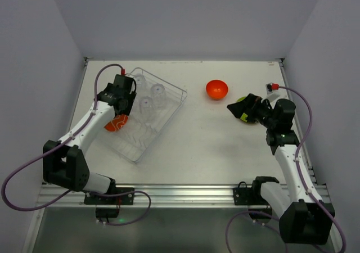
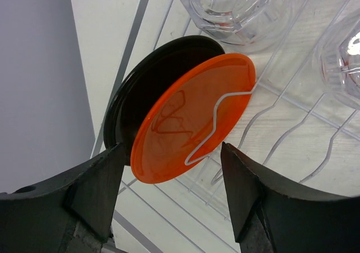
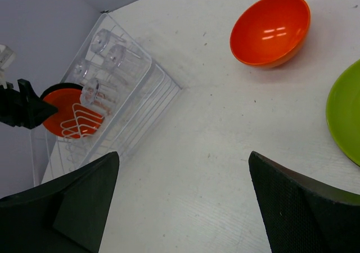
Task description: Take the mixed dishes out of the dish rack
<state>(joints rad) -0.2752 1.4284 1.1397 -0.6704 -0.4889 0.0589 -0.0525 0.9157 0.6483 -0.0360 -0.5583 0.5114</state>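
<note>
The dish rack lies at the left of the table. In its near-left corner an orange-red plate stands on edge between prongs, and a black plate stands right behind it. My left gripper is open, its jaws either side of the plates' lower edge, the left finger close to the black rim. Clear glasses stand upside down further in. The orange-red bowl and a green plate rest on the table at the right. My right gripper hangs open over bare table beside the green plate.
Grey walls close in the table on the left, back and right. The rack's wire rim runs just left of the black plate. A second glass stands to the right of the plates. Bare tabletop lies between rack and bowl.
</note>
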